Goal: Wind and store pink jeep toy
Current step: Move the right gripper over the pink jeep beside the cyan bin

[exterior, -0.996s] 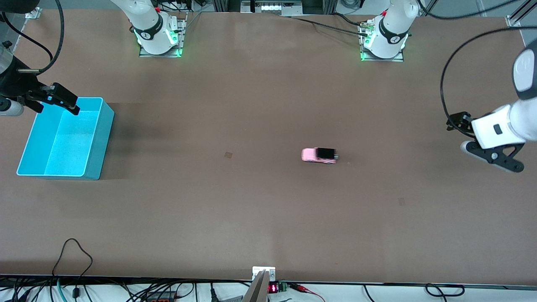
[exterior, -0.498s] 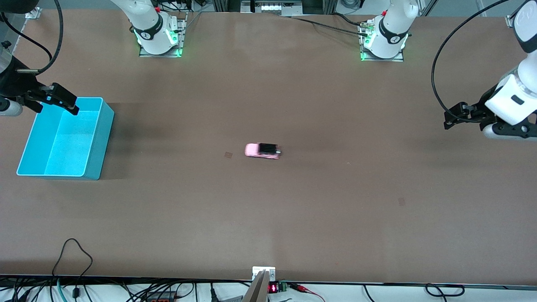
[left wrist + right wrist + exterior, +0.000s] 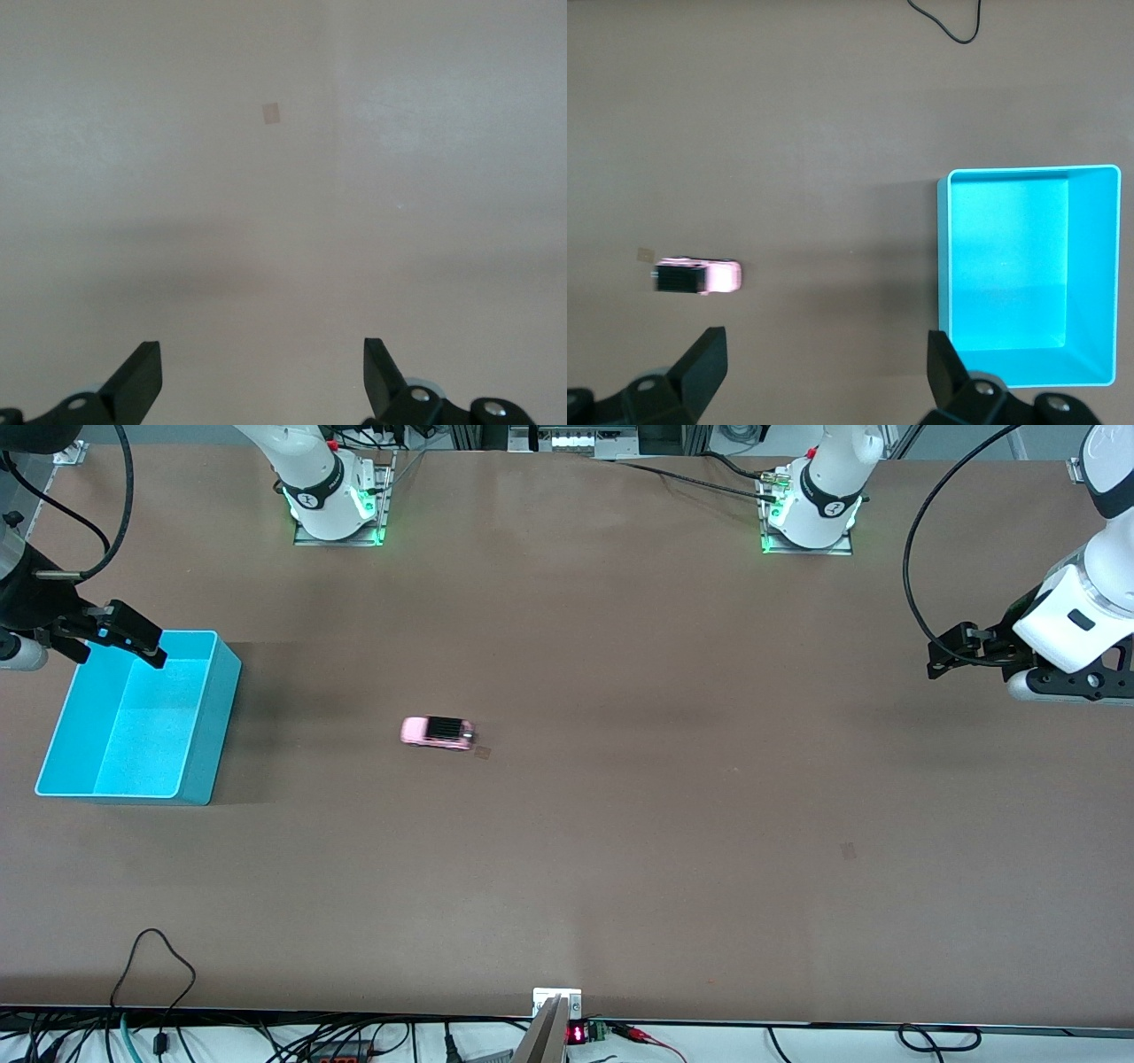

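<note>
Fingers on both grippers are spread wide and hold nothing. Nearest the front camera among the objects is the turquoise bin (image 3: 133, 717), an open-topped rectangular box with nothing visible inside, resting on the brown counter (image 3: 620, 868) toward the right arm's end. Level with its middle and well apart from it sits the pink jeep toy (image 3: 437, 732), a tiny light-pink car with a black roof panel, upright on its wheels on the bare counter, its pink nose pointing toward the bin. Just beside its rear end, on the side away from the bin, a small tan square patch (image 3: 482, 752) lies flat on the surface. In the right wrist view the jeep (image 3: 698, 276) and the bin (image 3: 1028, 283) both show below the camera, with the two dark fingertips (image 3: 704, 359) framing the edge of the picture. The right gripper (image 3: 124, 638) hovers over the bin's corner farthest from the front camera. The left gripper (image 3: 961, 654) hangs over bare counter at the left arm's end, far from the toy; its wrist view shows only plain surface and another small tan patch (image 3: 271, 113).
</note>
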You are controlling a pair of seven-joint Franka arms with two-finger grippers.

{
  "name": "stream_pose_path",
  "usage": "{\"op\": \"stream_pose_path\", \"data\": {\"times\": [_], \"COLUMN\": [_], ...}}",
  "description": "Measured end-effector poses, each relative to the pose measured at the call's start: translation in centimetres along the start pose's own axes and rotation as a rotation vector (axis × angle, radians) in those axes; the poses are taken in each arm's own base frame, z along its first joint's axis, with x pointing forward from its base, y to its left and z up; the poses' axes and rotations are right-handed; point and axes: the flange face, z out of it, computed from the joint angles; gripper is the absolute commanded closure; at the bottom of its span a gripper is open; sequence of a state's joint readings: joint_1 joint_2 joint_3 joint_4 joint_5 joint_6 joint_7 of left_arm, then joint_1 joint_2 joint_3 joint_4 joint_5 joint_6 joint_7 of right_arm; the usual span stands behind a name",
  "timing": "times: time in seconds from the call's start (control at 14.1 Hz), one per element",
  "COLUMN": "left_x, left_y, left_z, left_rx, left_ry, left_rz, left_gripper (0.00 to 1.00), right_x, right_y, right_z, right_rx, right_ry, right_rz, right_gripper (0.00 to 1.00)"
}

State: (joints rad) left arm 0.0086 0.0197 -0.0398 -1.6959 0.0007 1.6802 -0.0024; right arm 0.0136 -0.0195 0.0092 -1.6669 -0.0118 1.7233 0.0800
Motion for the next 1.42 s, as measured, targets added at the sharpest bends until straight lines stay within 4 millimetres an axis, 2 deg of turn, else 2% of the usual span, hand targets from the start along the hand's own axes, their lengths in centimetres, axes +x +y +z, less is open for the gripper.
{"op": "stream_pose_path", "data": {"times": [0.64,0.78,1.07,1.42], "left_x": [-0.1,-0.1,-0.2,-0.3], "left_y": [-0.3,-0.2,-0.1,0.5], "left_z": [0.1,0.1,0.1,0.1], "left_rx": [0.0,0.0,0.0,0.001], "left_ry": [-0.007,-0.008,-0.016,-0.022], "left_rz": [-0.005,-0.004,-0.001,0.009], "left_gripper": [0.0,0.0,0.0,0.0], "right_x": [0.0,-0.4,-0.6,0.5], "right_y": [-0.1,-0.3,-0.3,0.2], "right_z": [0.1,0.9,4.9,10.9], "right_rx": [0.0,-0.005,0.016,0.079], "right_ry": [-0.006,-0.058,-0.217,-0.347], "right_rz": [-0.006,-0.069,-0.354,-0.829], "right_gripper": [0.0,0.0,0.0,0.0]}}
